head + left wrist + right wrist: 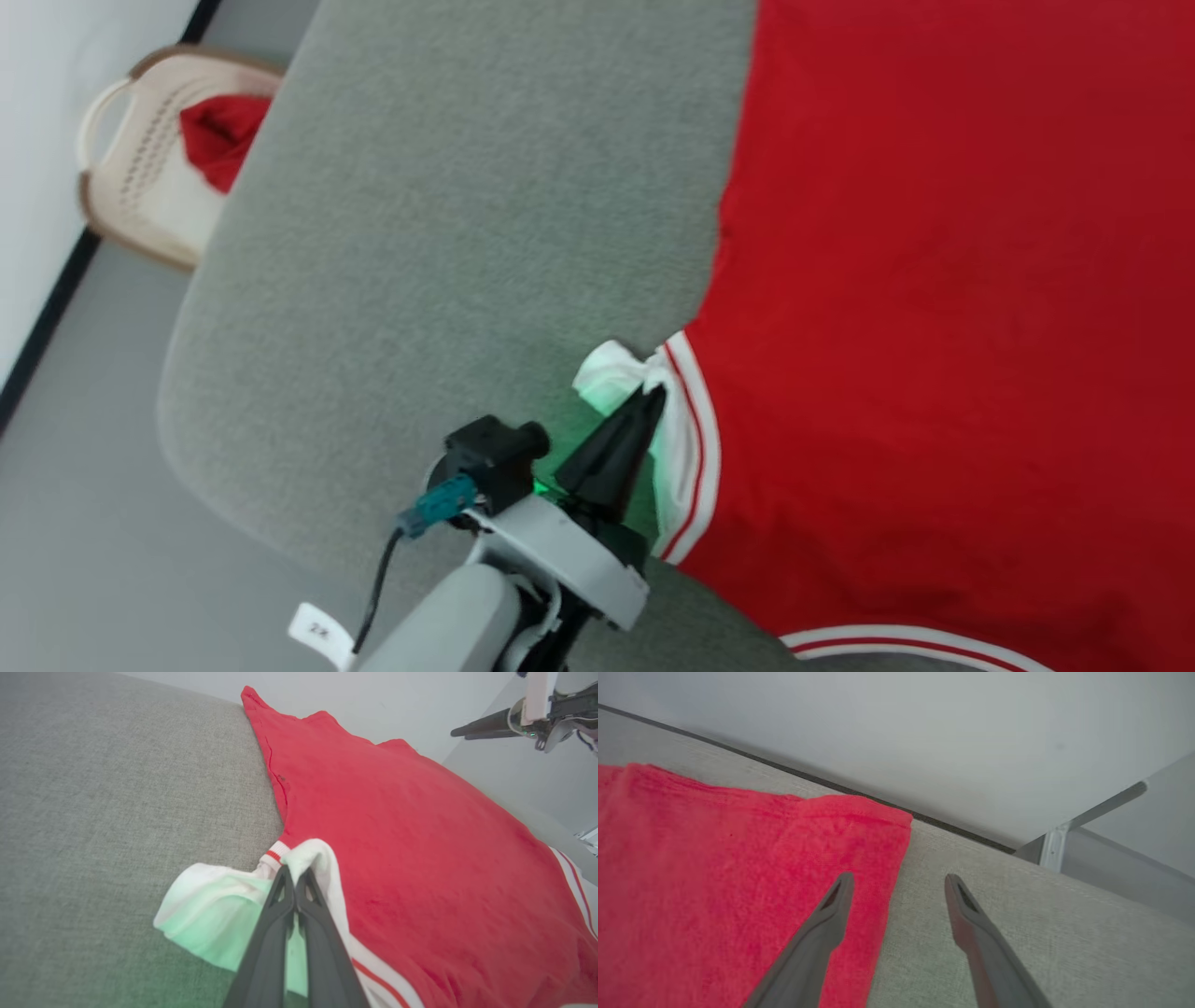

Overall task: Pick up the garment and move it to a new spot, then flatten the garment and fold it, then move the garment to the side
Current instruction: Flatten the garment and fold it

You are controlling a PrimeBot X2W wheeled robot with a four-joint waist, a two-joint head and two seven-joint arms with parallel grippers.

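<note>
The garment (952,308) is a red jersey with white sleeves and red-and-white trim, spread flat over the right part of a grey cushioned surface (448,233). My left gripper (652,397) is shut on its white sleeve (611,373), bunching the cloth at the fingertips. The left wrist view shows the same pinch, my left gripper (294,877) closed on the sleeve (219,905) beside the garment's red body (411,858). My right gripper (899,884) is open, hovering over a corner of the garment (714,882), one finger over the red cloth and one over the grey fabric.
A cream perforated basket (140,159) holding a plain red cloth (219,135) stands on the floor at the far left, by a white wall. The grey surface's rounded edge (187,411) drops to grey floor. A metal frame leg (1052,847) stands beyond the surface.
</note>
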